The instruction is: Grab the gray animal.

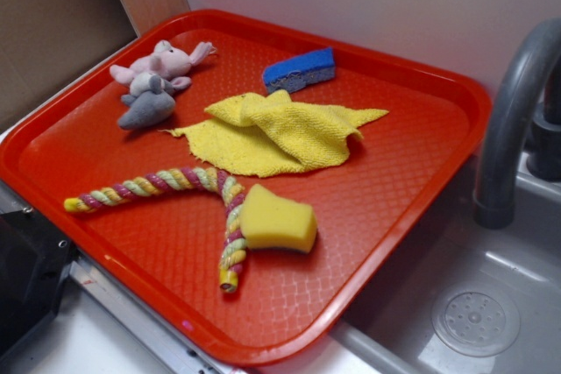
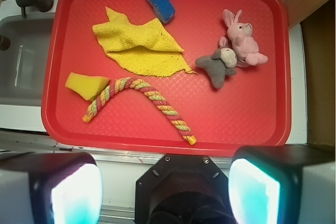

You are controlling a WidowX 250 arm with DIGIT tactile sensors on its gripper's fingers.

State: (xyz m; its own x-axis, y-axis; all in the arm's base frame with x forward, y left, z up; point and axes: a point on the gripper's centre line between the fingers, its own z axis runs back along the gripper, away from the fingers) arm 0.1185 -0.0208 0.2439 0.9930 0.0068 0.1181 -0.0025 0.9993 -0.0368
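Gray animal (image 2: 216,66) lay near a corner of the red tray (image 2: 236,124), touching the pink plush rabbit (image 2: 241,38); the gripper (image 2: 165,192) hung above, fingers spread apart, holding nothing

The tray (image 1: 421,243) is bright red, with a bumpy diamond pattern all over its floor. The gray animal (image 1: 146,108) is dark gray with a lighter gray face. The plush bunny (image 1: 166,62) touching it is pale pink. The cloth (image 1: 280,133) in the middle is yellow. The sponge (image 1: 301,68) near the tray's far edge is blue. The other sponge (image 1: 279,219) is yellow. The rope (image 1: 166,183) has twisted stripes of pink, yellow and green. The faucet (image 1: 513,111) is gray.
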